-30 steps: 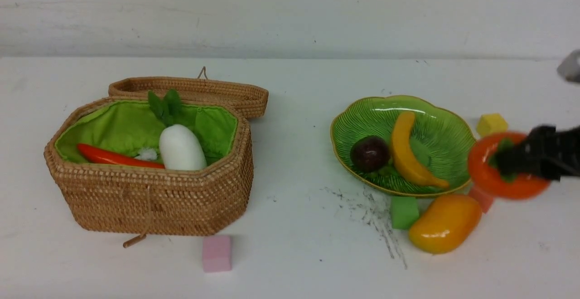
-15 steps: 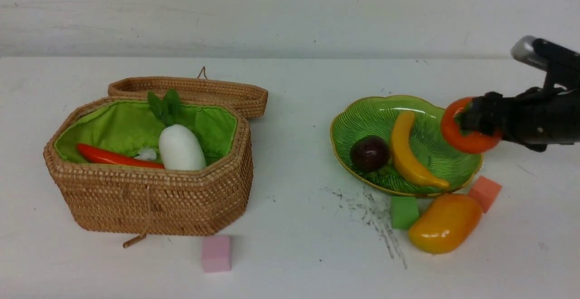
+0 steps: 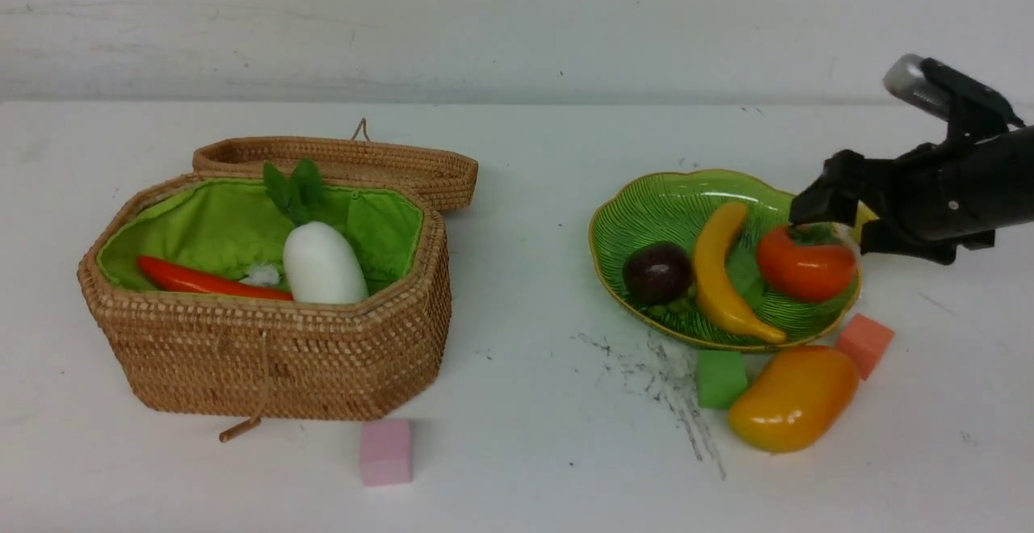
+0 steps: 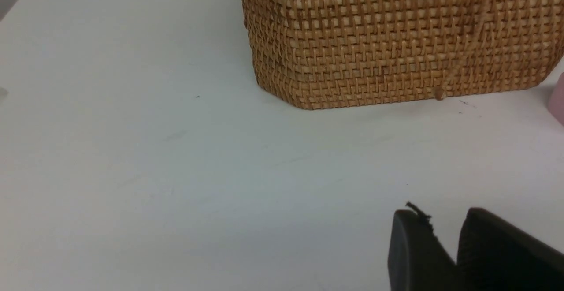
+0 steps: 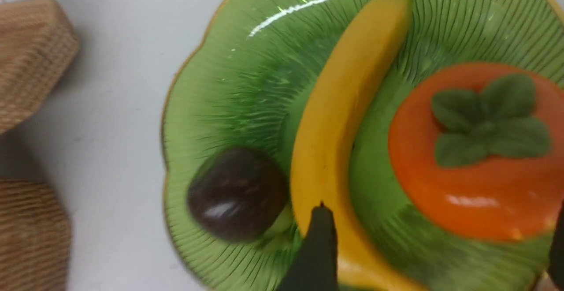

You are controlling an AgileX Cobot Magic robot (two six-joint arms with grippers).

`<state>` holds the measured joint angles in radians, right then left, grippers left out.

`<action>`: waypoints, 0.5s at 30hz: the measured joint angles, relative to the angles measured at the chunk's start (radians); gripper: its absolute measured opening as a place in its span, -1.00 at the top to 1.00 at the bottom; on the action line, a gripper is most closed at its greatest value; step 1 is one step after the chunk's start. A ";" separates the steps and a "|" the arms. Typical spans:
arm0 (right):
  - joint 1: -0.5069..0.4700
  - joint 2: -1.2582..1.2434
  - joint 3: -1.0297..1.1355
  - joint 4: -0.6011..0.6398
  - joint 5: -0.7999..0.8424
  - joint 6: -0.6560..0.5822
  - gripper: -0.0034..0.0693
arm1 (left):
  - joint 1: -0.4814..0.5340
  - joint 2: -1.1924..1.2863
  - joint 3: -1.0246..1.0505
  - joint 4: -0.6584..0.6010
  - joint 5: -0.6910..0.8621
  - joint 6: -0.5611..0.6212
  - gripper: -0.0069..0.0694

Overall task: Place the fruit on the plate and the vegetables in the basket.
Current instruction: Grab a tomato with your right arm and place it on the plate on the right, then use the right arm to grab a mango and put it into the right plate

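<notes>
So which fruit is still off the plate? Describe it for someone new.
Find the green plate on the table's right side. Just off its near rim lies the mango, between a green cube and a salmon cube: smooth, yellow-orange, rounded.

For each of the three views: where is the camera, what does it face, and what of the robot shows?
Front: between the arms, facing the table; basket, plate, right claw open above the persimmon.
Left wrist: low, facing the basket's wall; left claw tips.
Right wrist: above the plate, looking down; one finger.
Front and right wrist share plate, banana, persimmon.
</notes>
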<state>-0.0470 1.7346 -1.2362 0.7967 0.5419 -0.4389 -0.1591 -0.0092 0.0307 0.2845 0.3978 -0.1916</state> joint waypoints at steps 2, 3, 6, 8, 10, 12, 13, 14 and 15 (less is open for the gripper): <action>-0.015 -0.057 -0.003 -0.041 0.129 0.054 -0.82 | 0.000 0.000 0.000 0.000 0.000 0.000 0.40; -0.015 -0.079 -0.005 -0.063 0.189 0.092 -0.81 | 0.000 0.000 0.000 0.000 0.000 0.000 0.40; 0.012 -0.126 -0.005 -0.126 0.339 0.237 -0.79 | 0.000 0.000 0.000 0.000 0.000 0.000 0.39; 0.047 -0.139 0.008 -0.177 0.381 0.326 -0.78 | 0.000 0.000 0.000 0.000 0.000 0.000 0.38; 0.100 -0.144 0.036 -0.257 0.384 0.439 -0.78 | 0.000 0.000 0.000 0.000 0.000 0.000 0.38; 0.147 -0.144 0.075 -0.334 0.356 0.559 -0.78 | 0.000 0.000 0.000 0.000 0.000 0.000 0.38; 0.182 -0.141 0.100 -0.402 0.325 0.657 -0.77 | 0.000 0.000 0.000 0.000 0.000 0.000 0.37; 0.192 -0.138 0.108 -0.426 0.306 0.713 -0.77 | 0.000 0.000 0.000 0.000 0.000 0.000 0.37; 0.210 -0.131 0.122 -0.471 0.282 0.781 -0.77 | 0.000 0.000 0.000 0.000 0.000 0.000 0.37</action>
<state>0.1633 1.6037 -1.1144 0.3255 0.8235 0.3421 -0.1591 -0.0092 0.0307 0.2845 0.3978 -0.1916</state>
